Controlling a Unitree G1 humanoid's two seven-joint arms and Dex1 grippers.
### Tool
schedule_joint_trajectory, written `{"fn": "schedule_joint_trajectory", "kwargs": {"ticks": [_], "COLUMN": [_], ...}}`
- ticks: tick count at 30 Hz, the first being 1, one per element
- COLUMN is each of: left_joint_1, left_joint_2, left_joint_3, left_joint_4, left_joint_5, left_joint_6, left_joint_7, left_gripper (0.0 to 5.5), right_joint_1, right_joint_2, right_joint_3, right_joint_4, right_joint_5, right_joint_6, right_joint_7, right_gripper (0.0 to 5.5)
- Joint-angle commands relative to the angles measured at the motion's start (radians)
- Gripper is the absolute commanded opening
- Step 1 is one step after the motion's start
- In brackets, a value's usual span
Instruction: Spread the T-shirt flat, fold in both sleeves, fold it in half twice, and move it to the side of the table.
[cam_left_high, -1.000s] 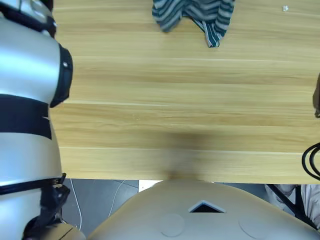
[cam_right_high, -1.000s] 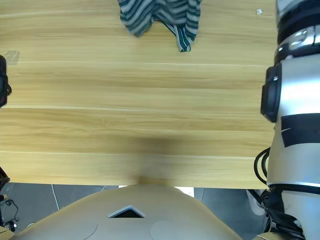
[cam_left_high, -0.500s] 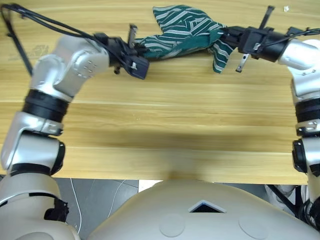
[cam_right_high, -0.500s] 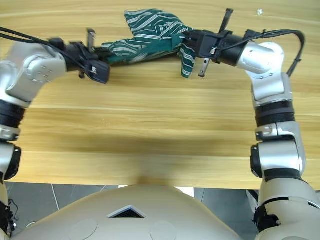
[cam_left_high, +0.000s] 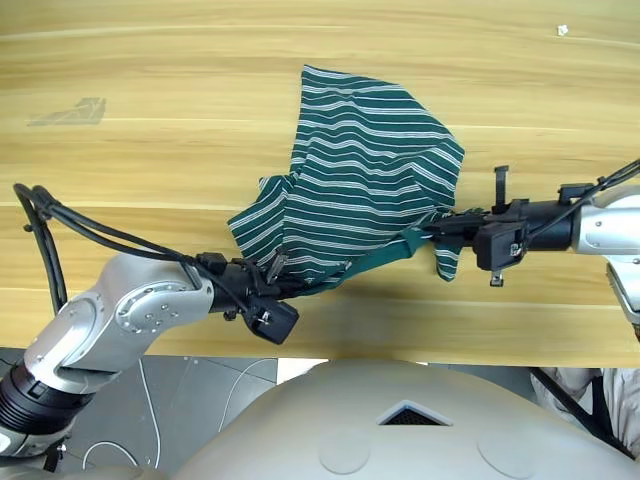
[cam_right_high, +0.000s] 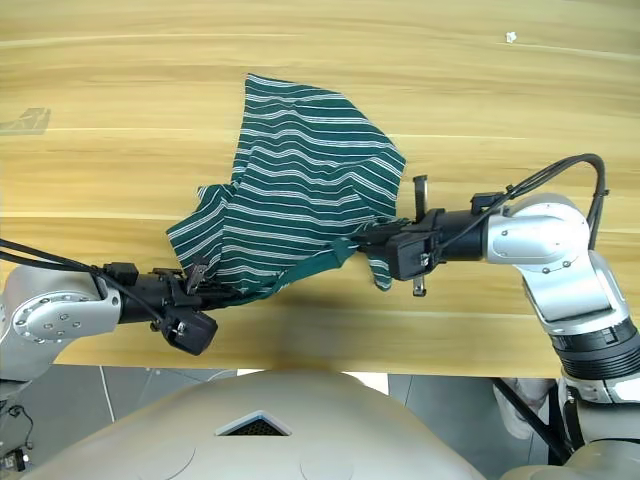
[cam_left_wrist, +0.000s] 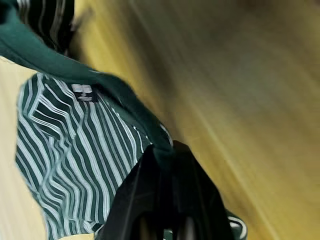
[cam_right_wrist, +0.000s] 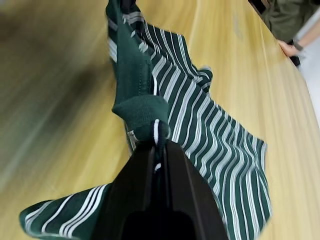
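Wooden table, pale planks, with grain and seams running 9 to 3 o'clock. A green T-shirt with white stripes lies on it about mid-table, rumpled, not flat. One corner points to 12 o'clock. The cloth widens toward 6 o'clock, where a plain green band sits close to the table's near edge. Small white scrap on the wood far out at 2 o'clock, well apart from the T-shirt. Faint grey patch at 10 o'clock, nature unclear.
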Motion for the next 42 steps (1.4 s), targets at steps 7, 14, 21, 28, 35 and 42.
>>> {"fn": "schedule_joint_trajectory", "kwargs": {"ticks": [7, 14, 21, 28, 35, 42], "left_joint_1": [-0.026, -0.029, 0.039, -0.233, -0.471, -0.528], "left_joint_2": [-0.014, 0.018, 0.069, -0.088, -0.32, -0.421], "left_joint_3": [0.005, 0.036, 0.13, 0.187, -0.015, -0.098], "left_joint_4": [0.007, 0.043, -0.011, 0.21, 0.575, 0.753], "left_joint_5": [-0.002, -0.035, -0.339, -0.433, 0.0, 0.104], "left_joint_6": [0.007, -0.019, 0.072, 0.196, 0.007, -0.093], "left_joint_7": [-0.034, -0.074, -0.171, -0.022, 0.279, 0.352], "left_gripper": [0.01, 1.54, 2.65, 3.81, 4.73, 4.73], "right_joint_1": [-0.018, 0.049, 0.011, -0.16, -0.442, -0.505], "right_joint_2": [0.062, 0.02, 0.052, 0.229, 0.393, 0.476], "right_joint_3": [0.198, 0.147, -0.046, -0.106, -0.102, -0.077], "right_joint_4": [0.068, -0.059, -0.069, 0.265, 0.794, 1.071], "right_joint_5": [-0.044, 0.196, 0.619, 0.243, 0.026, -0.02], "right_joint_6": [0.042, 0.261, 0.585, 0.432, 0.331, 0.308], "right_joint_7": [0.11, 0.174, 0.145, -0.278, -0.485, -0.407], "right_gripper": [0.04, 1.4, 1.4, 1.4, 1.4, 1.4]}}
